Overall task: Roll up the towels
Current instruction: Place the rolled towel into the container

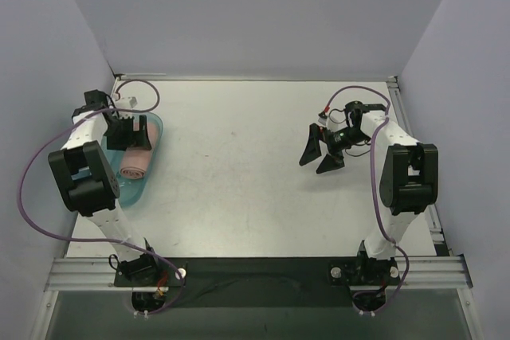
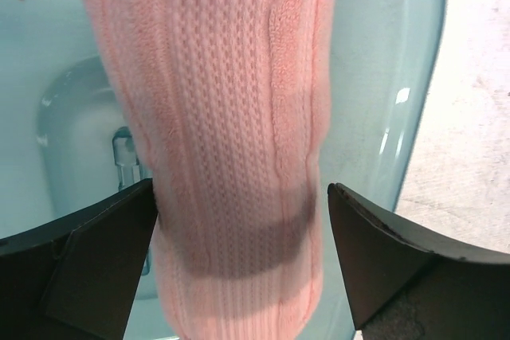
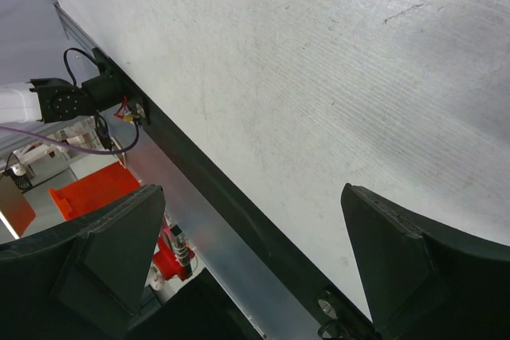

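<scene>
1. White table (image 1: 239,165), pale walls on three sides.
2. On your left, a teal tray (image 1: 137,193) with the pink towel (image 1: 134,163) lying rolled inside it.
3. Your left gripper (image 2: 241,189) straddles the roll, jaws spread wide, not squeezing.
4. Your right gripper (image 1: 317,161) hangs over the table, well apart from the tray, jaws also spread.

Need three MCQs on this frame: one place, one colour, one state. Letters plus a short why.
1. Where is the salmon-pink terry-cloth towel?
A. on bare table
B. in the translucent teal plastic tray
C. on the near rail

2. The tray's colour?
A. teal
B. orange
C. black

3. The right gripper is:
A. shut on towel
B. shut, empty
C. open

B: the rolled towel lies inside the tray.
A: see-through teal plastic.
C: jaws stand apart, nothing between.
</scene>
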### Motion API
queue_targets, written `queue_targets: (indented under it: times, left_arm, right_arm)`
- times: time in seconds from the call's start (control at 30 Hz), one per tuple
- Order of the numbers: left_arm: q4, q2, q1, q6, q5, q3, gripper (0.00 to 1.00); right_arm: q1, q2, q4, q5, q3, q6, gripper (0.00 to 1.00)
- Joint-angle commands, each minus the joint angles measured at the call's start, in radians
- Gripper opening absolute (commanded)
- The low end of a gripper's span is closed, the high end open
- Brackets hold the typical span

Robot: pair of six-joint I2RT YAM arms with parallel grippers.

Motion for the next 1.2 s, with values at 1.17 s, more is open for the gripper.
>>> queue_targets:
  times: [1.17]
  left_arm:
    - [0.026,-0.515,-0.645,-0.066,-0.149,-0.146,0.97]
  right_arm:
    - [-0.259,-0.432,-0.098,0.194,-0.084,-0.16,1.0]
